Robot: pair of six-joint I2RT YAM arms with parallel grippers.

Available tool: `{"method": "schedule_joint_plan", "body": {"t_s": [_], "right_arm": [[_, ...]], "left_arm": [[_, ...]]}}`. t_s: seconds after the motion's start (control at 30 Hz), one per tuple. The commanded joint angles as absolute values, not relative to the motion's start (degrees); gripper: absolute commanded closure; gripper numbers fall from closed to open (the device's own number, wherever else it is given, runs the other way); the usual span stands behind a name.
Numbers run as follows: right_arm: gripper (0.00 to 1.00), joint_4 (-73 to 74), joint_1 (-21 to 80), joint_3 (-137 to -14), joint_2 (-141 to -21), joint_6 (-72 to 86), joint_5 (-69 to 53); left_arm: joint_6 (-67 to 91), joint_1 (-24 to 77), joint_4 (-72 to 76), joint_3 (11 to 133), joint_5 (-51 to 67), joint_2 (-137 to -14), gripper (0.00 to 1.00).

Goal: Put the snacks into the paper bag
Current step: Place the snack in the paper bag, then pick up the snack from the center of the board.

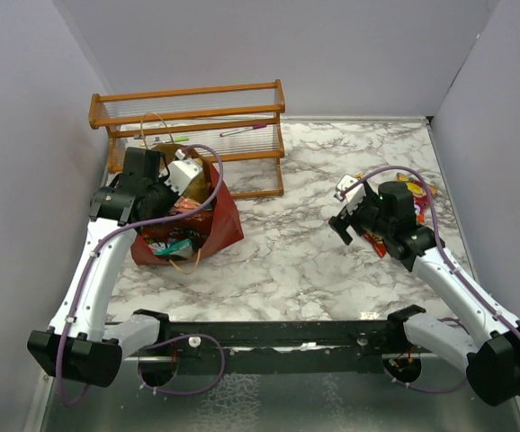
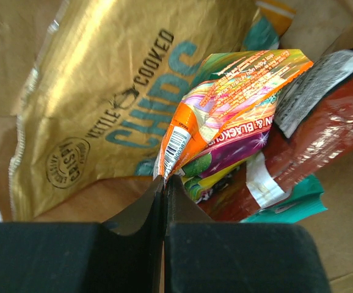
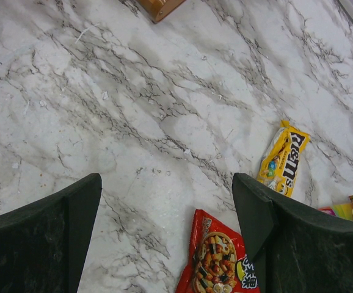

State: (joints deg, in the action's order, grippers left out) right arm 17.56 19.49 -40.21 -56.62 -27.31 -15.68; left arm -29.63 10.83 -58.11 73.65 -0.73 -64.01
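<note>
Veined marble table point(image 1: 314, 261): inside the paper bag point(image 1: 229, 221), the left gripper point(image 2: 165, 180), jaws pressed together, meets a crinkly orange packet point(image 2: 185, 125). Well right of the bag, the right gripper point(image 3: 165, 180) gapes empty. Only its wrist view lets one read the flat yellow M&M's packet point(image 3: 283, 157).

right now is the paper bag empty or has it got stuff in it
Not empty: paper bag holds a gold chip bag, an orange packet and a red packet.
</note>
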Motion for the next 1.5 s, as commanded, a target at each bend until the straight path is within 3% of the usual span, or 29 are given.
{"method": "schedule_joint_plan", "body": {"t_s": [0.0, 0.23, 0.7, 1.33, 1.47], "right_arm": [[0.12, 16.6, 19.2, -40.0, -56.8, -28.2, -15.2], [0.12, 16.9, 19.2, -40.2, -57.3, -28.1, -15.2], [0.12, 16.7, 19.2, -40.1, -57.1, -28.0, -14.5], [0.15, 16.9, 14.1, -44.5, -62.0, -21.5, -2.6], [0.17, 19.3, 11.4, -47.1, -65.3, -21.0, -4.2]], "left_arm": [[-31.1, 10.5, -57.4, 71.8, -8.3, -63.8, 1.0], [-32.4, 10.5, -57.9, 69.2, -10.3, -65.7, 0.87], [-34.2, 10.5, -54.6, 77.2, -8.6, -63.9, 0.48], [-29.2, 10.4, -42.7, 79.9, 7.0, -58.6, 0.19], [-26.9, 10.5, -39.2, 78.8, 7.2, -58.1, 0.06]]}}
